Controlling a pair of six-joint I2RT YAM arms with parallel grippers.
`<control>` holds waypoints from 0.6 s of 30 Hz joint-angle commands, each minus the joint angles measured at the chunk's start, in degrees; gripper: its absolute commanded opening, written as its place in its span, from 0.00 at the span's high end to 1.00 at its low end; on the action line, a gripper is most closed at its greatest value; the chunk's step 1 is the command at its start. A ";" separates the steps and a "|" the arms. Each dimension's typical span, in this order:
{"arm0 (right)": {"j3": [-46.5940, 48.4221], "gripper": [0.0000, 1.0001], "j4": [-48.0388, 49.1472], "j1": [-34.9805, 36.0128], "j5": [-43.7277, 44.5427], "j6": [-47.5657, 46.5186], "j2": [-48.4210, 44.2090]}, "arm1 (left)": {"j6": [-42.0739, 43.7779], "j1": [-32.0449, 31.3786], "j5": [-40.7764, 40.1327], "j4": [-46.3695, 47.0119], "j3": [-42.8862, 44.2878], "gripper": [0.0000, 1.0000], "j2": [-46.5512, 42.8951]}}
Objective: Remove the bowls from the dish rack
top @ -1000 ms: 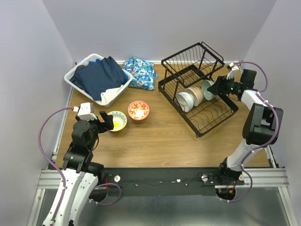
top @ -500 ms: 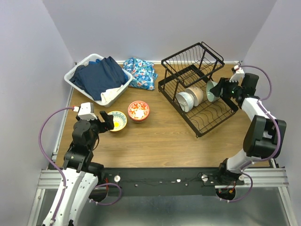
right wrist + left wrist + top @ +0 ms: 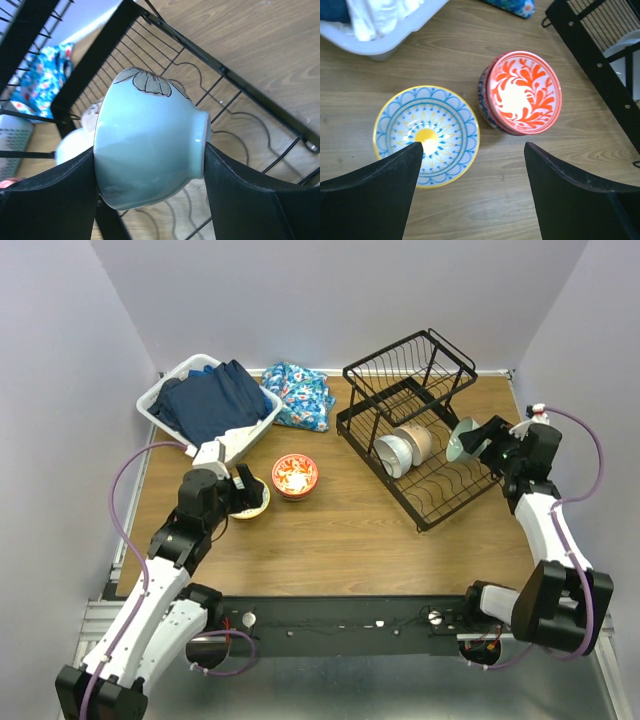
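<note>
My right gripper is shut on a mint green bowl, held on its side above the right end of the black dish rack; in the right wrist view the bowl sits between both fingers. A white bowl and a tan bowl stand in the rack's lower tier. My left gripper is open over the yellow-rimmed bowl, with the red-orange floral bowl just to its right on the table.
A white laundry basket with dark blue clothes stands at the back left. A blue floral cloth lies beside it. The rack's upper tier holds nothing I can see.
My right gripper has lifted the mint green bowl out of the rack and drawn it right. My left arm has moved right, over the yellow-rimmed bowl.
</note>
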 commanded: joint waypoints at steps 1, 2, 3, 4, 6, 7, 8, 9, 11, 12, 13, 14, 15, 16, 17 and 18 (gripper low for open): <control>-1.84 0.79 2.64 2.15 0.81 9.93 -5.37 | -2.50 -4.14 0.83 3.06 4.92 0.09 4.49; -1.93 0.79 2.64 2.94 0.46 11.24 -5.81 | -2.85 -4.75 0.65 3.50 5.28 0.09 5.19; -1.93 0.79 2.21 4.34 0.11 11.86 -6.25 | -3.11 -6.24 0.65 4.20 5.80 0.09 6.50; -2.11 0.79 1.85 4.87 -0.59 12.39 -7.91 | -3.64 -6.86 0.22 4.30 7.03 0.09 7.30; -1.85 0.80 0.11 6.19 -1.04 12.84 -9.68 | -3.91 -8.18 -0.05 4.47 8.53 0.09 9.66; -1.67 0.80 -0.52 6.46 -2.43 12.84 -11.08 | -4.17 -9.49 -0.23 4.47 9.93 0.09 10.29; -0.97 0.80 -0.70 6.72 -3.93 12.57 -11.53 | -4.61 -10.12 -0.66 4.56 10.55 0.09 10.99; -0.53 0.80 -1.31 7.16 -5.59 12.57 -11.62 | -4.78 -10.73 -0.75 4.91 11.08 0.09 12.13; 0.00 0.80 -2.01 8.39 -10.60 13.44 -12.06 | -5.57 -12.66 -0.84 5.18 12.66 0.09 13.36; -0.09 0.80 -2.36 8.57 -12.01 13.97 -12.32 | -5.84 -13.37 -0.76 5.18 13.19 0.09 14.76; -0.44 0.80 -2.46 9.09 -14.29 14.41 -12.84 | -6.02 -13.98 -0.75 5.09 14.32 0.09 15.47; -0.79 0.80 -2.37 9.36 -15.27 15.37 -13.89 | -6.28 -15.38 -0.75 5.09 14.86 0.09 16.18; -1.66 0.80 -2.46 9.54 -16.24 15.73 -14.51 | -7.24 -16.09 -0.67 4.83 15.38 0.09 17.40; -1.93 0.80 -2.46 9.71 -18.51 16.00 -14.78 | -7.68 -16.79 -0.67 4.83 16.52 0.09 18.11; -2.19 0.80 -2.46 9.80 -19.92 16.52 -14.87 | -8.47 -18.28 -0.67 4.91 17.14 0.09 18.64; -2.28 0.80 -2.37 10.06 -21.33 16.88 -14.70 | -9.52 -18.99 -0.75 4.74 17.84 0.09 20.04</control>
